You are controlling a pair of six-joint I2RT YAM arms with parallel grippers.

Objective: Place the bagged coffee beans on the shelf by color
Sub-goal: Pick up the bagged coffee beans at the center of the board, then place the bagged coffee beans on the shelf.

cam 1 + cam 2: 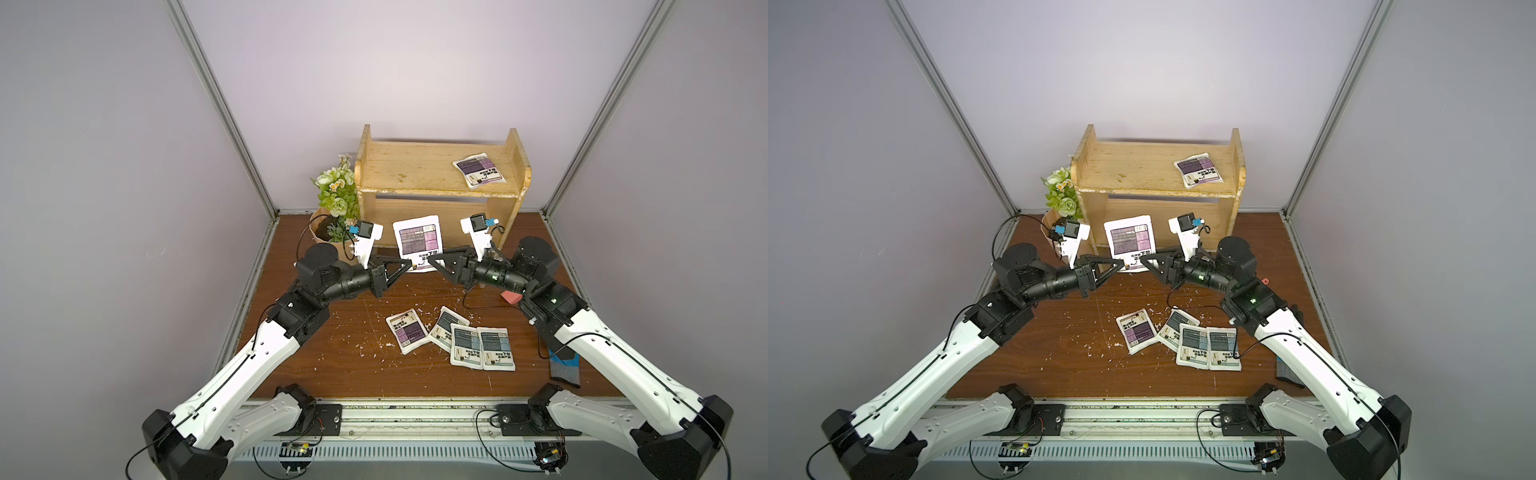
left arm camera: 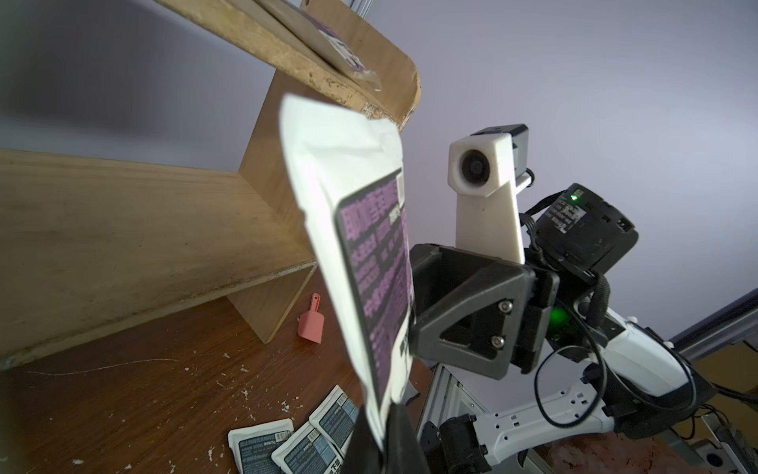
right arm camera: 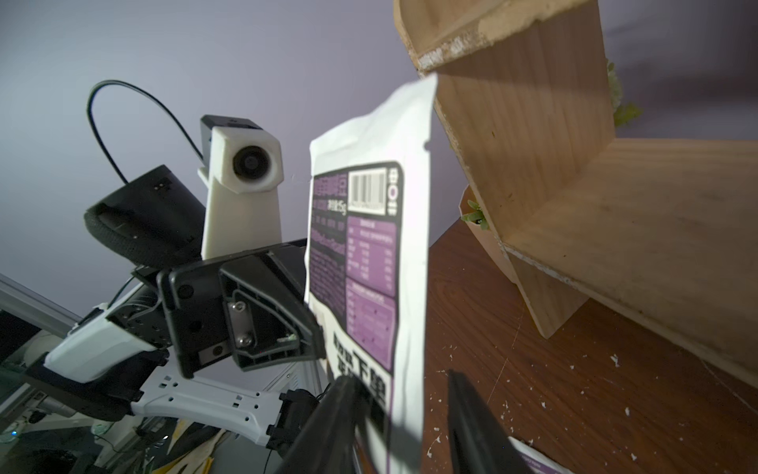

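Observation:
A purple-block bag of coffee beans (image 1: 417, 240) (image 1: 1130, 241) stands upright in the air in front of the shelf's (image 1: 411, 170) lower tier. My left gripper (image 1: 410, 265) (image 2: 383, 443) is shut on its lower corner. My right gripper (image 1: 431, 259) (image 3: 400, 377) is open, its jaws straddling the bag's (image 3: 369, 254) other lower corner, with a gap on one side. Another purple bag (image 1: 478, 170) lies on the top tier at the right. On the table lie one purple bag (image 1: 407, 331) and three overlapping grey-blue bags (image 1: 482, 347).
A pot of artificial flowers (image 1: 336, 197) stands left of the shelf, behind my left wrist. A pink scoop (image 1: 511, 297) (image 2: 311, 322) lies under my right arm. A striped grey-blue cloth (image 1: 564, 370) sits at the table's right edge. White crumbs litter the brown table (image 1: 340, 374).

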